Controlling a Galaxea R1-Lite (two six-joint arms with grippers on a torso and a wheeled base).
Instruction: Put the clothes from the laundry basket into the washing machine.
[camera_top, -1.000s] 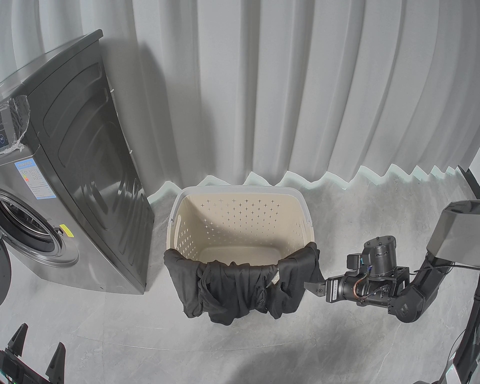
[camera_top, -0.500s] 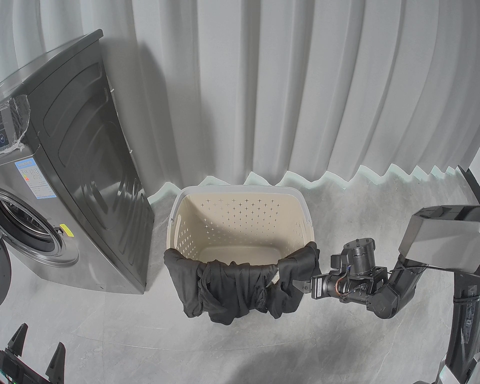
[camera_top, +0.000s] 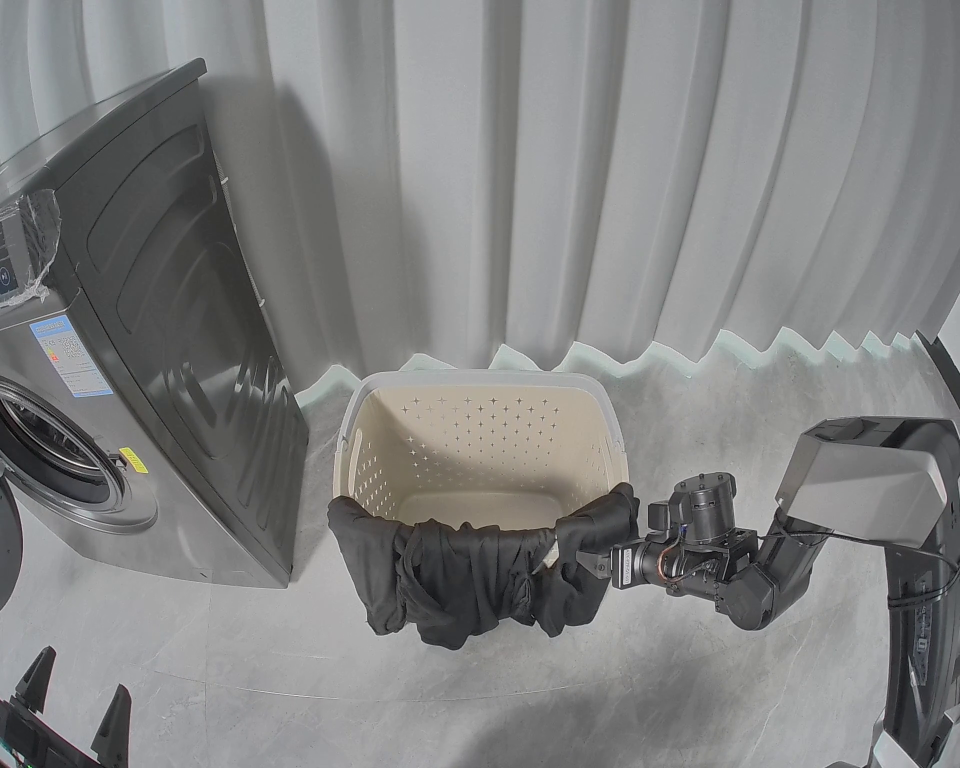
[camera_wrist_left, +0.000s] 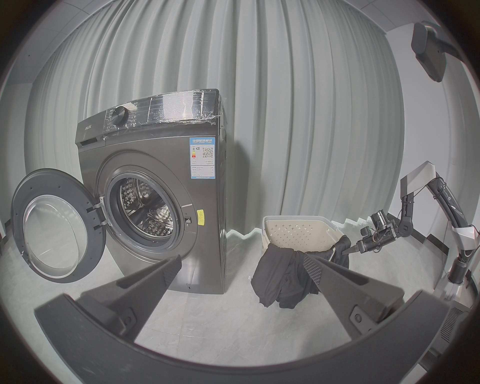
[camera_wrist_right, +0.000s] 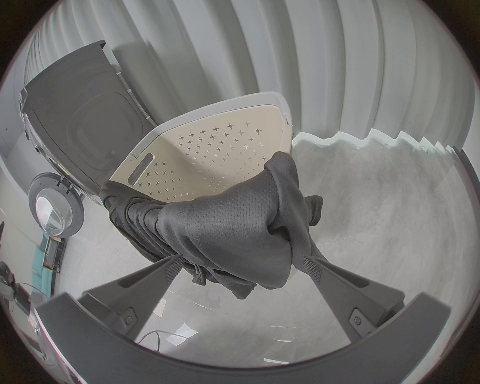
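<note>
Over the near rim of the laundry basket (camera_top: 480, 379) hang dark clothes (camera_top: 455, 585); my right claw (camera_top: 588, 562) is spread apart around their right end, my left claw (camera_top: 78, 690) likewise apart, before the washing machine (camera_top: 150, 330)

Bright, even light all round.
We see a soft shadow beside the washer (camera_top: 150, 330) on the curtain (camera_top: 600, 180), sheen on the floor (camera_top: 700, 650); wrist views bend and darken at their rims.
</note>
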